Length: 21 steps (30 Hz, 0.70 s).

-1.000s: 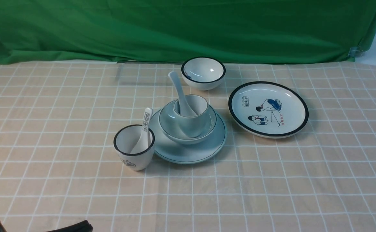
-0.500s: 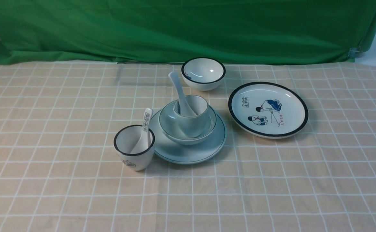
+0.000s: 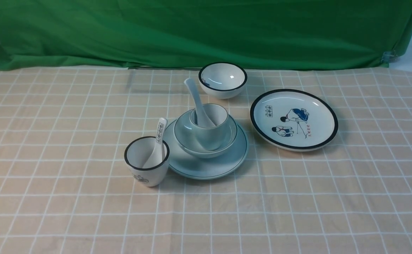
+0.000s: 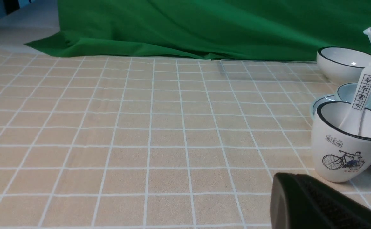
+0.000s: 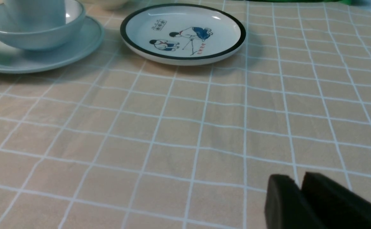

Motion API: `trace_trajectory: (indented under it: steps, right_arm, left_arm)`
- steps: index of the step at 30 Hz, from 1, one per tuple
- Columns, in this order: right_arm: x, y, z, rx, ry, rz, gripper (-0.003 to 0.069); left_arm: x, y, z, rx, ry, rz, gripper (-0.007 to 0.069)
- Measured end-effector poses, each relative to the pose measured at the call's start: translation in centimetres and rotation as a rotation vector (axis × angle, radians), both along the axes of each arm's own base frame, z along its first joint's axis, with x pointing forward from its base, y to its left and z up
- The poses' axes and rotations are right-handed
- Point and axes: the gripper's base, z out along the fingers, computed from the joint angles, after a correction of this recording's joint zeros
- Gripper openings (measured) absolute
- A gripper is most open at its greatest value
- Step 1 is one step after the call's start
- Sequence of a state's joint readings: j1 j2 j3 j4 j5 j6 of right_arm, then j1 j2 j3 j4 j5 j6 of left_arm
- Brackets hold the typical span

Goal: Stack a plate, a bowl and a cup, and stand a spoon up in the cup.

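Stack: the plate (image 3: 206, 165) lies on the checked cloth of the desk (image 3: 297, 197), the bowl (image 3: 206, 135) sits in it, the cup (image 3: 209, 125) stands in the bowl, and the spoon (image 3: 198, 104) stands in the cup with its handle leaning up and to the far left.
Where it is: about the middle of the desk, a little left of centre.
Left claw (image 4: 319, 203): only a dark tip shows at the near left edge of the front view; seen from its own wrist it looks pressed together, holding nothing, well above the desk and far to the near left of the printed cup.
Right claw (image 5: 299, 197): out of the front view; its wrist view shows two dark fingers (image 5: 280, 200) with a thin slit between them, narrow, nothing in them, well to the near right of the stack.
What just changed: a second ago a dark arm part lay along the near left edge; now only a small tip is left at the corner, so the left arm has drawn back. The dishes have not shifted at all.
Meaning for the task: in my judgement the stacking is done and both arms are clearing off.
Other dishes: the printed cup (image 3: 146, 161) with the printed spoon (image 3: 158, 141) stands touching or just beside the plate's near left rim; the black-rimmed bowl (image 3: 222, 80) is farther back; the cartoon plate (image 3: 294, 119) lies to the right.
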<state>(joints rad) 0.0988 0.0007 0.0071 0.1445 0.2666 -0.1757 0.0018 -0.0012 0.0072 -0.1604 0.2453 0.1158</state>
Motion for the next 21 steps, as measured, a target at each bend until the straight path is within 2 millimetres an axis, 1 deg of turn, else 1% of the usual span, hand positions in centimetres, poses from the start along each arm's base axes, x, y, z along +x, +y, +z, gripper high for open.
trace_trajectory:
  steps: [21]
  right_arm:
    - [0.0, 0.0, 0.0, 0.0, 0.0, 0.0, 0.0163]
  left_arm:
    - [0.0, 0.0, 0.0, 0.006, 0.0, -0.001, 0.0001]
